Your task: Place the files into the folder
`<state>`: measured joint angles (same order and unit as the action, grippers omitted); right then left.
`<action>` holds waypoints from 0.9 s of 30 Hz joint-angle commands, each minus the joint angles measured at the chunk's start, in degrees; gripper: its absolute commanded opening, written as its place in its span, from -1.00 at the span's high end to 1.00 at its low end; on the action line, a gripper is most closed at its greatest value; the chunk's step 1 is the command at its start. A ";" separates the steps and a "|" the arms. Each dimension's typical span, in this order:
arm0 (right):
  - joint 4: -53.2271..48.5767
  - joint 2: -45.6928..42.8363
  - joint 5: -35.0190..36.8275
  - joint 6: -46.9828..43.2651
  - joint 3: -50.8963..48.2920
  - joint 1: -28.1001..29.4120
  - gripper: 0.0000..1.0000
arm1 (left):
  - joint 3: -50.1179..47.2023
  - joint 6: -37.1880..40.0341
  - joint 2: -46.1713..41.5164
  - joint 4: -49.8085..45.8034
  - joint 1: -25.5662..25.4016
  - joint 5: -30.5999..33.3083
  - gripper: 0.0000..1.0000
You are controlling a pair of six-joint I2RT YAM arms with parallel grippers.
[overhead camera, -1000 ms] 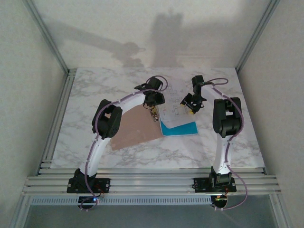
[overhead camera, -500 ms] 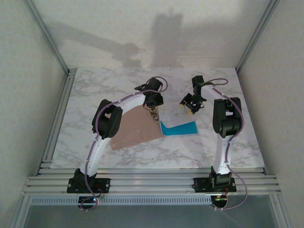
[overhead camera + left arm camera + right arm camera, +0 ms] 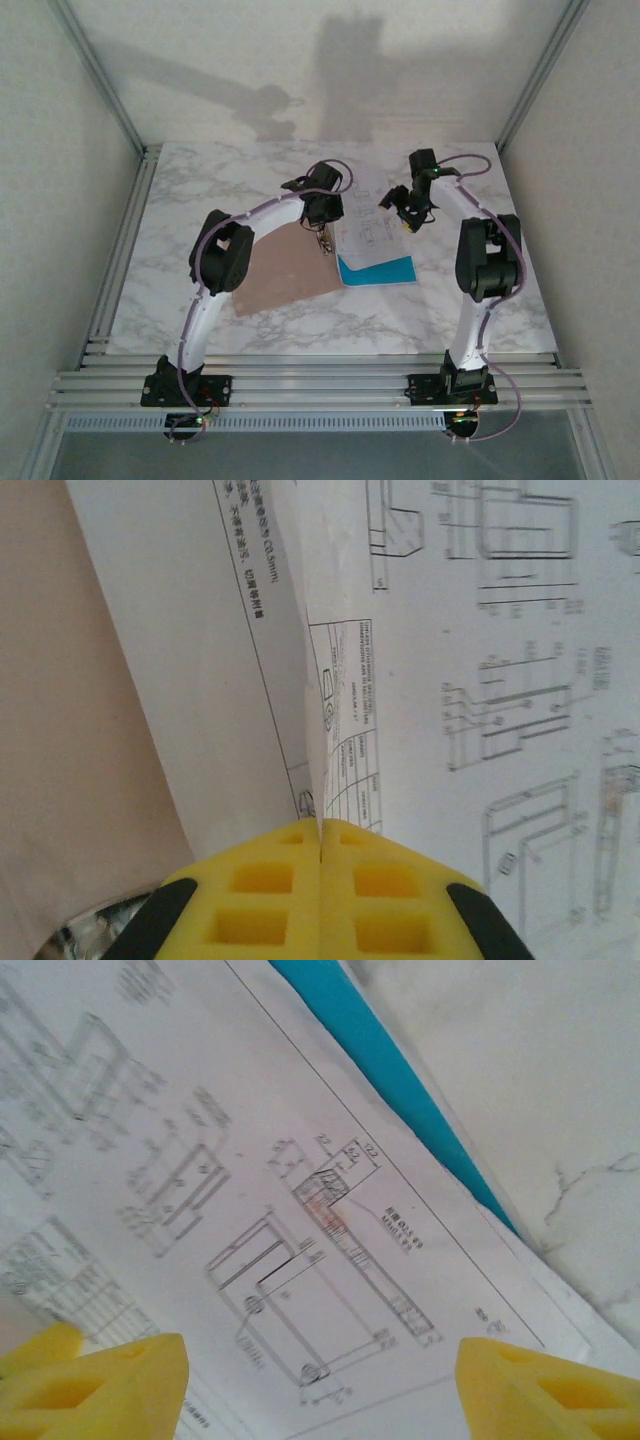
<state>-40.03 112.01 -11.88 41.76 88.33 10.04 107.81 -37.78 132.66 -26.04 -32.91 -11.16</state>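
Files (image 3: 372, 238) are held at one edge by the left jaws. These jaws are squeezed shut on a white sheet (image 3: 190, 650). The thin paper edge goes right into the line where the two yellow pads (image 3: 205, 905) meet. The right jaws are wide apart and hold nothing. They hang just over the far part of the papers, and drawings show between them.

The papers lie on the bench (image 3: 200, 190). A blue sheet (image 3: 385, 270) peeks out at the near side, under the white ones. The folder (image 3: 285, 270) lies flat on the left, right beside the papers. The held sheet seems to reach a little over its right edge. I cannot tell if the folder is open.

I think the job has only just begun. One sheet is gripped, but no paper is inside the folder yet. The sheets need to be slid or lifted across. Then the folder must be shut over them.
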 commanded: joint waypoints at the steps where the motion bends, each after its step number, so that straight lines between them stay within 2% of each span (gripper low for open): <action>1: -0.53 -4.95 1.23 1.53 -1.70 0.29 -0.45 | -1.42 -1.22 -6.17 -0.94 0.12 0.20 1.00; 13: 0.86 -10.49 -3.25 0.03 -4.52 3.49 -0.45 | -18.81 0.70 -21.31 -1.71 3.85 -0.44 1.00; 20: 3.35 -8.41 -7.68 -0.60 -5.11 7.72 -0.44 | -28.96 3.88 -29.45 -4.20 6.07 1.72 1.00; 27: 4.97 -3.86 -11.22 -2.08 -2.77 11.80 -0.42 | -35.66 5.70 -33.98 -5.94 7.27 5.46 1.00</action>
<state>-35.77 105.51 -20.38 41.21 84.03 20.51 74.11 -34.02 101.14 -29.80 -26.39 -8.78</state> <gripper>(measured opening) 0.714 0.035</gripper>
